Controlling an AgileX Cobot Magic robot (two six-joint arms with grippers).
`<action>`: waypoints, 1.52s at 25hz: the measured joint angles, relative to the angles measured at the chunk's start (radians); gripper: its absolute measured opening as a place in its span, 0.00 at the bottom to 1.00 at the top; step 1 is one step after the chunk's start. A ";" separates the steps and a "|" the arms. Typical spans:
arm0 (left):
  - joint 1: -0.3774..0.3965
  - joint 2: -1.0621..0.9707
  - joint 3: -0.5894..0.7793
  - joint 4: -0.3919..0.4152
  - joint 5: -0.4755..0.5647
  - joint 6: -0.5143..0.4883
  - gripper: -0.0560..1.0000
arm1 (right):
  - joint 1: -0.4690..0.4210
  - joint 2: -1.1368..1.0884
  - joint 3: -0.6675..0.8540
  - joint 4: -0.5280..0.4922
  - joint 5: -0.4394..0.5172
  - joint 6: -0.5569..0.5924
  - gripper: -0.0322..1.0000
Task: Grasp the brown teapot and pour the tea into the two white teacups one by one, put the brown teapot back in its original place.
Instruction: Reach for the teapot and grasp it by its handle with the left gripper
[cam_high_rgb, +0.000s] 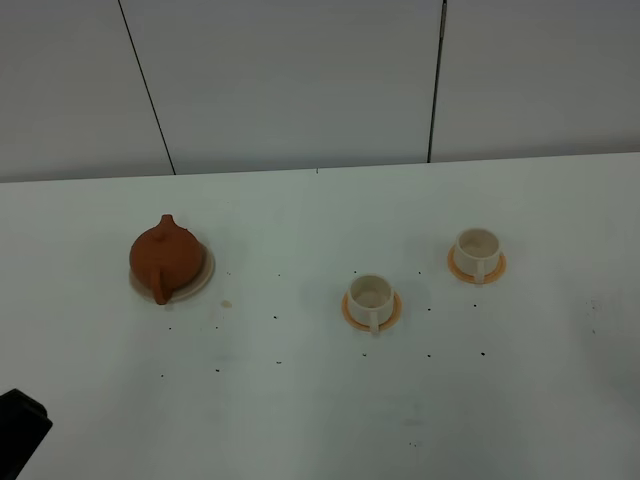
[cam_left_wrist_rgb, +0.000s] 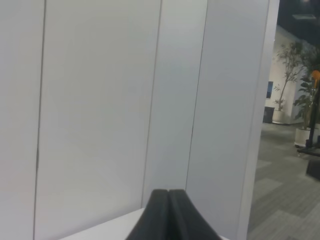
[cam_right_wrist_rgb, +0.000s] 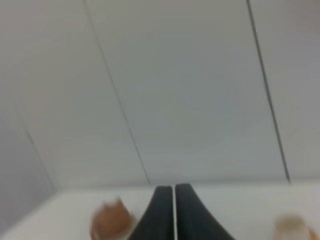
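My left tool (cam_left_wrist_rgb: 168, 192) and right tool (cam_right_wrist_rgb: 174, 188) are pinched closed, empty. The squat reddish-brown clay teapot (cam_high_rgb: 165, 258) sits on its round cream plate (cam_high_rgb: 207, 271), well apart from two off-white cups (cam_high_rgb: 371, 293) (cam_high_rgb: 477, 247) on the white worktop (cam_high_rgb: 300, 420).

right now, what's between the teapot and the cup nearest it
Nothing stands there. The high view shows bare table between the teapot and that cup, with only tiny dark specks.

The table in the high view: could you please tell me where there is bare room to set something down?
Bare: the wide stretch between the brown teapot and the nearer teacup, the near strip before all three, and the far strip along the wall. Tightest: the gap between it and the farther teacup.
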 joint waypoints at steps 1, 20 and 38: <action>0.000 0.000 0.000 0.001 0.001 -0.001 0.09 | 0.000 0.000 -0.014 -0.109 0.034 0.117 0.02; 0.000 0.000 0.000 0.018 0.045 -0.001 0.10 | 0.000 -0.046 -0.225 -0.962 0.659 0.784 0.02; 0.000 -0.001 0.000 0.031 -0.065 -0.001 0.10 | 0.000 -0.046 -0.192 -0.968 0.678 0.780 0.05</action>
